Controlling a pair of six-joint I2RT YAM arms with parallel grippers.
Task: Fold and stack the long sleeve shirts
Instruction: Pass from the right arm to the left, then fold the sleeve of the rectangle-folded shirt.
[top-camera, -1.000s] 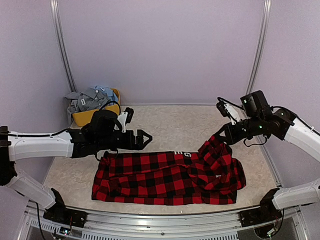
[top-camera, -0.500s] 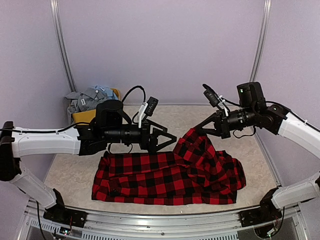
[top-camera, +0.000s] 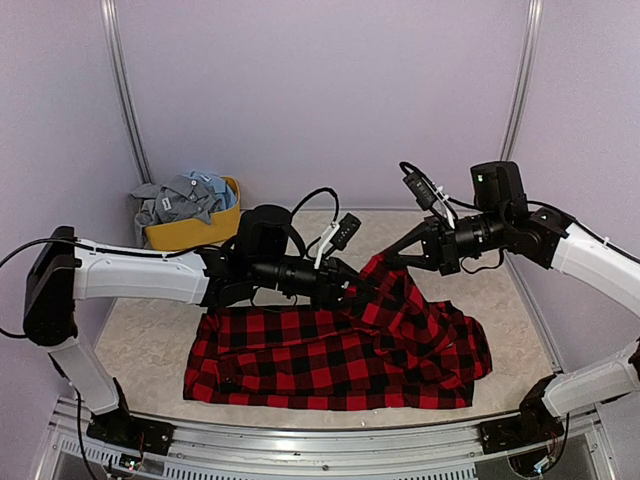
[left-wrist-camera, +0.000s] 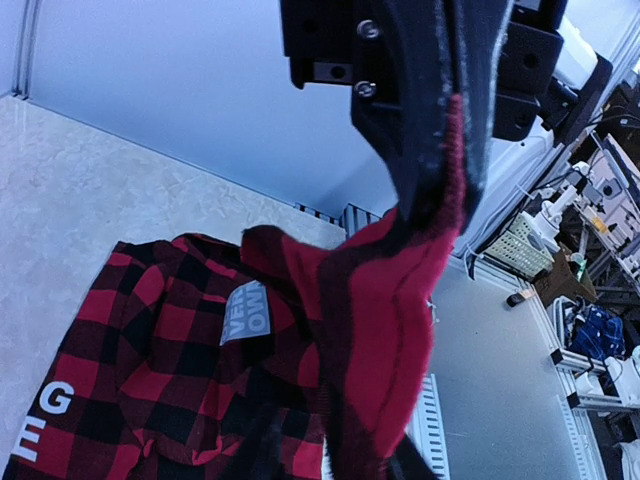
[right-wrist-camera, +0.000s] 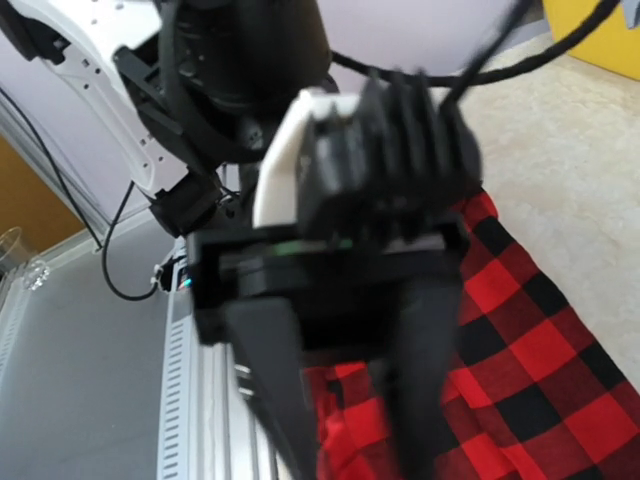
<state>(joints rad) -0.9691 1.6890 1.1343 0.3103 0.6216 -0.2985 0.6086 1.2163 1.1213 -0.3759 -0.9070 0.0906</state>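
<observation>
The red-and-black check long sleeve shirt (top-camera: 300, 360) lies spread across the table's front half. My right gripper (top-camera: 388, 262) is shut on a fold of its right part and holds that fold up over the middle. In the left wrist view those black fingers (left-wrist-camera: 420, 120) pinch the red cloth, and the white label (left-wrist-camera: 245, 312) shows below. My left gripper (top-camera: 345, 287) has reached in from the left. Its jaws stand apart on either side of the hanging fold (left-wrist-camera: 385, 330), one finger clear of it.
A yellow tub (top-camera: 190, 232) at the back left holds the grey and pale blue shirts (top-camera: 180, 198). A metal rail (top-camera: 320, 440) runs along the near edge. Purple walls and upright posts close in the back and both sides.
My right gripper has lifted the fold and carried it left. The left arm has swung right from the shirt's left end to that fold, and its jaws have narrowed around it.
</observation>
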